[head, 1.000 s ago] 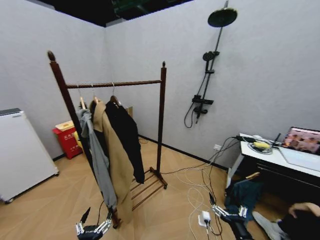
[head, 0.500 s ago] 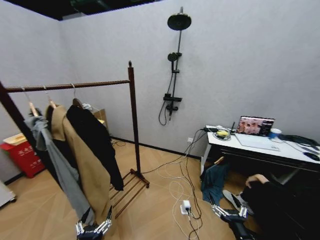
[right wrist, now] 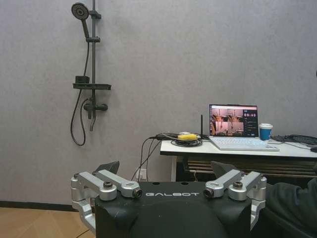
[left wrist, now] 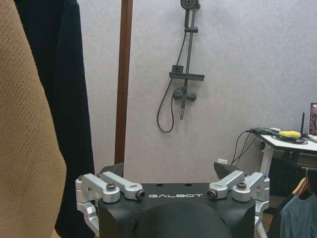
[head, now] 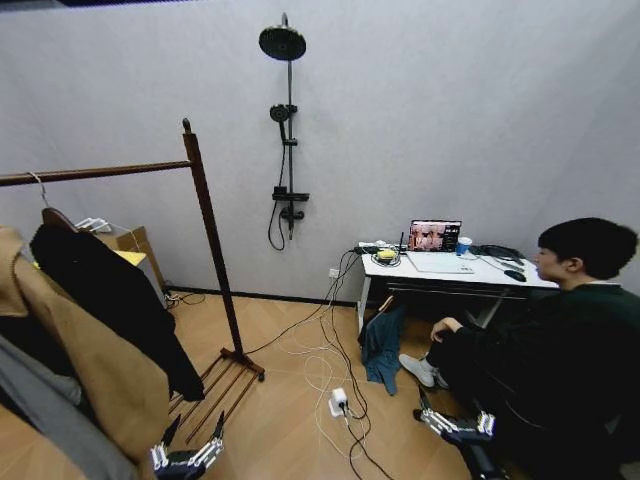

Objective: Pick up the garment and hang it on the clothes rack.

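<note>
The black garment [head: 110, 300] is hanging soft and floppy on the clothes rack [head: 205, 230]; its hanger hook [head: 38, 186] looks best to grab. The left pincer [head: 188, 452] and right pincer [head: 452, 420] are both hanging low, wide open, holding nothing.

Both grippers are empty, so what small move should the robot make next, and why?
Probably keep turning right, away from the clothes rack: the black garment hangs at the head view's left edge, while the left gripper and right gripper sit low, open, facing the wall.
</note>
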{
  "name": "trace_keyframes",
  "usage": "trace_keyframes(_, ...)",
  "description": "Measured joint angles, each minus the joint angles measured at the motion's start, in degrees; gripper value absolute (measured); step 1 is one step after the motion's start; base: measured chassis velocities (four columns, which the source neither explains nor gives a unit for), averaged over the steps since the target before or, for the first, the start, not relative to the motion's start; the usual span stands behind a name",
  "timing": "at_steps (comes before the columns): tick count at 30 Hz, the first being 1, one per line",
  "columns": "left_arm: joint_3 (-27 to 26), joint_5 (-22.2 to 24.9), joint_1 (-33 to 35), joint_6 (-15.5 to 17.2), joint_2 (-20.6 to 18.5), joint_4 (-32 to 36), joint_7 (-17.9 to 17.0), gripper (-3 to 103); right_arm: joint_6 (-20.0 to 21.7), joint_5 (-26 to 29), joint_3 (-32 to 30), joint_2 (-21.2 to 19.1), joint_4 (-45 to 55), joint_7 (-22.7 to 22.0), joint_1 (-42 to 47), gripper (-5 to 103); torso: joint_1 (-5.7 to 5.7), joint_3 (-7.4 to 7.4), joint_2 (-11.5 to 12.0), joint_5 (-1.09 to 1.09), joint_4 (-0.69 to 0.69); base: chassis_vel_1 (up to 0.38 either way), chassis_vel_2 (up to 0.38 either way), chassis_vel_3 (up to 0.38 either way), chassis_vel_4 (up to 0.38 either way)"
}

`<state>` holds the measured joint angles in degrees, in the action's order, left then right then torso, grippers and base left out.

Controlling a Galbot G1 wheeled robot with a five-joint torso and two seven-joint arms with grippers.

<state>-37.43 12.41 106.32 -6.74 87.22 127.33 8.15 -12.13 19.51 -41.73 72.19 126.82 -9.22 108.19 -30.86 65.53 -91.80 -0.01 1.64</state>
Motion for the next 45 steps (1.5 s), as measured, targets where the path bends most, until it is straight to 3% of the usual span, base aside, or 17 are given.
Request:
trace_keyframes(12,0.0,0.0,0.0,0.0,0.0,0.0,0.0,100,0.0,0.0,0.0,0.0,0.0,0.0,0.0,100,0.05,-0.01,0.0,0.03,0.01,-0.003,-0.152,0.002,0.143)
trace_keyframes(45,0.0,0.0,0.0,0.0,0.0,0.0,0.0,100,0.0,0.0,0.0,0.0,0.0,0.0,0.0,100,0.66,-0.63,1.3,0.02,0.02,-0.062,-0.055,-0.065,-0.080)
